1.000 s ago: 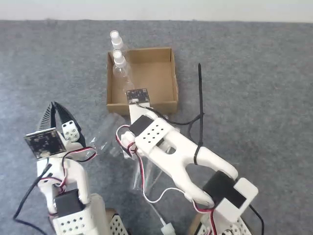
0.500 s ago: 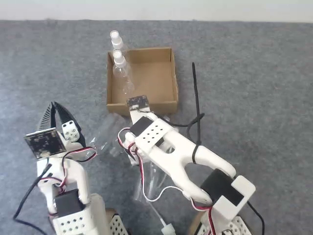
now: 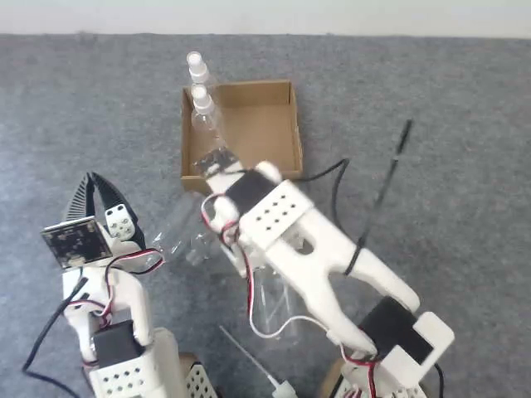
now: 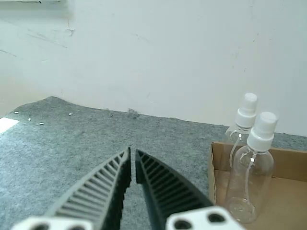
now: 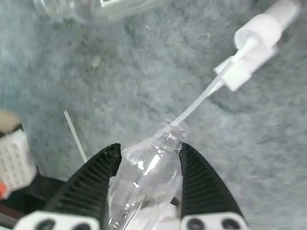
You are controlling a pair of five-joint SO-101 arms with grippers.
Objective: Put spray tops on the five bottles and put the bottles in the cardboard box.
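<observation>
My right gripper point(image 5: 149, 148) is shut on a clear bottle point(image 5: 144, 177) just below its neck, low over the carpet. A white spray top point(image 5: 259, 33) lies loose beyond the mouth, and its thin tube reaches into the neck. Another uncapped bottle point(image 5: 96, 7) lies farther off. From above, the right arm point(image 3: 274, 220) covers its gripper, with clear bottles point(image 3: 178, 228) point(image 3: 270, 303) lying beside and under it. One capped bottle point(image 3: 206, 116) stands inside the cardboard box point(image 3: 286, 133) and another point(image 3: 197, 70) stands just behind it. My left gripper point(image 4: 133, 153) point(image 3: 90, 176) is shut, empty and raised at the left.
A loose spray top with a thin tube point(image 3: 249, 361) lies near the arm bases. The right arm's black cable point(image 3: 386, 186) sticks out over the carpet to the right of the box. Grey carpet point(image 3: 431, 99) lies open to the right.
The right arm has turned left and risen a little, and its cable has swung out to the right. The left arm has not moved.
</observation>
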